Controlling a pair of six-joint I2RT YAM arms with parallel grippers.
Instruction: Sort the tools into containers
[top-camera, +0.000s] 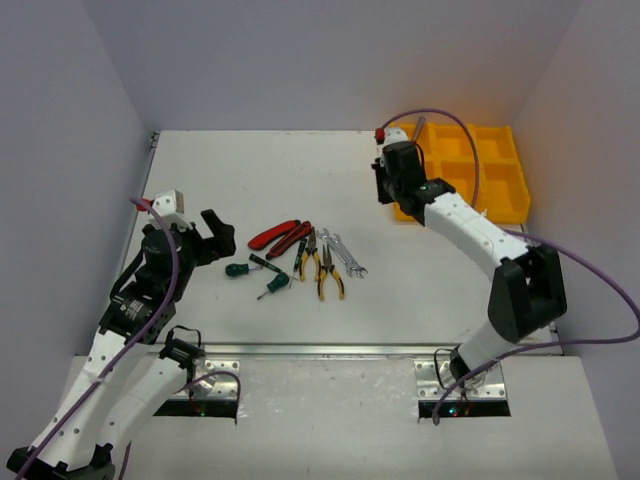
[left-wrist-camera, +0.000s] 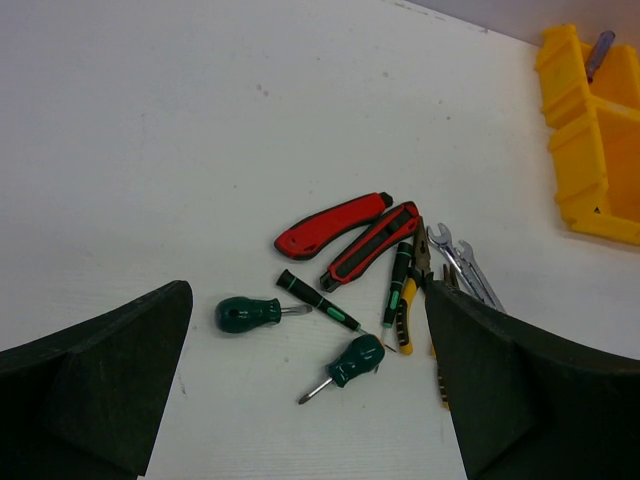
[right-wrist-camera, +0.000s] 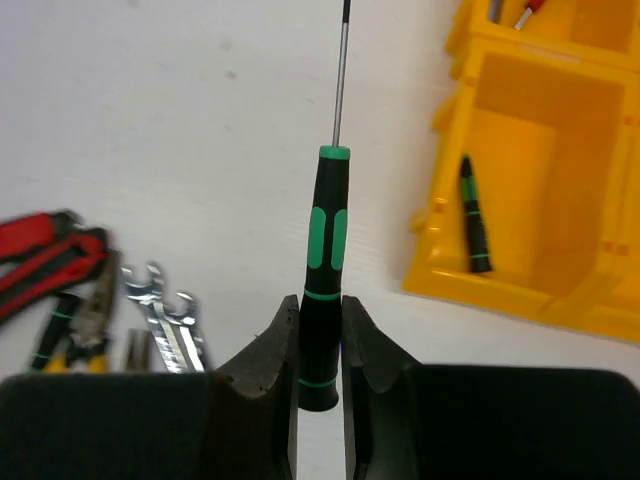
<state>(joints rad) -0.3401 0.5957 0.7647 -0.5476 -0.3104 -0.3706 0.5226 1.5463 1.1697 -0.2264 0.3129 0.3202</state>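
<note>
A: Why is the right tool pinched so narrow?
B: It has closed on the butt end of the black-green screwdriver, one finger on each side of the handle, with the thin shaft pointing straight ahead of it. A slim handle leaves little gap. Gripping the end keeps the length free, which I judge will help it drop lengthwise into a compartment.
A: And where is it headed?
B: Likely the yellow tray, ahead of that tool and off to its right. The nearest compartment there already holds a matching screwdriver, so like seems to go with like. The held one hangs above bare table just beside the tray, not yet over it.
A: The left tool?
B: Spread fully wide, holding nothing. It hovers with the unsorted pile ahead of it. Among others there are two red-handled cutters, two stubby green screwdrivers, yellow-black pliers and silver wrenches. They lie close together, some overlapping, well apart from the tray.
A: The surroundings?
B: A matt white table, lightly scuffed, boxed on three sides by plain pale walls; purple cables trail from both arms
</note>
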